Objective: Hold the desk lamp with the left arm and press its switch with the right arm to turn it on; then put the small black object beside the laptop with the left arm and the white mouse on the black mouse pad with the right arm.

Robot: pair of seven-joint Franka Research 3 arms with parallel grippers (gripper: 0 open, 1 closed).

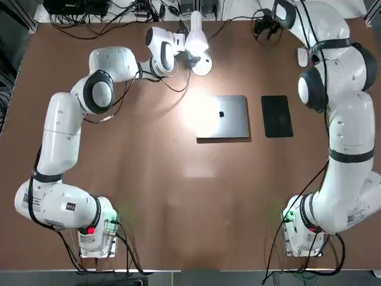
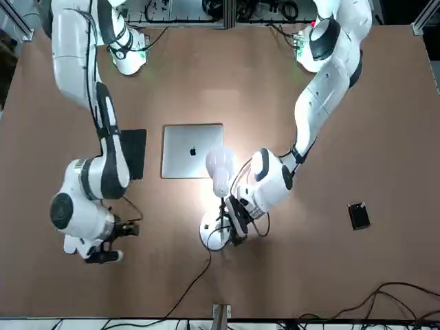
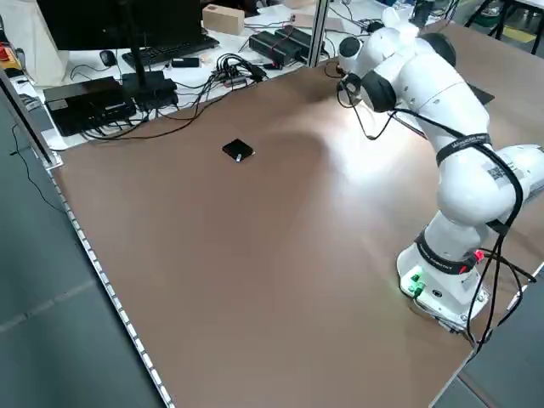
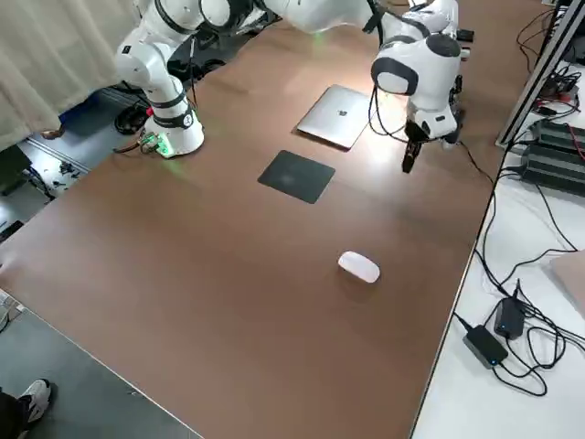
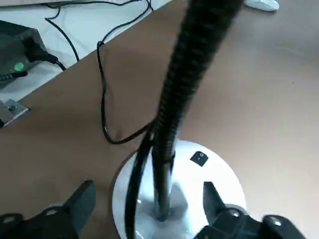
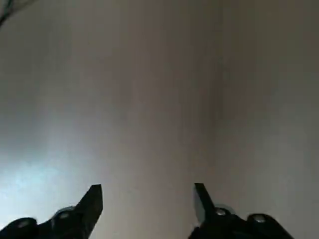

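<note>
The desk lamp stands at the far middle of the table, lit, throwing a bright patch on the table and laptop. My left gripper is open, its fingers either side of the lamp's neck above the white disc base, not touching; the switch shows on the base. My right gripper hangs open over bare table, holding nothing, between the lamp and the white mouse at the far right. The black mouse pad lies right of the laptop. The small black object lies far left.
The lamp's black cord trails off the far edge. Cables, power bricks and other electronics lie on the white surfaces beyond the table's far side. Both arm bases stand at the near edge.
</note>
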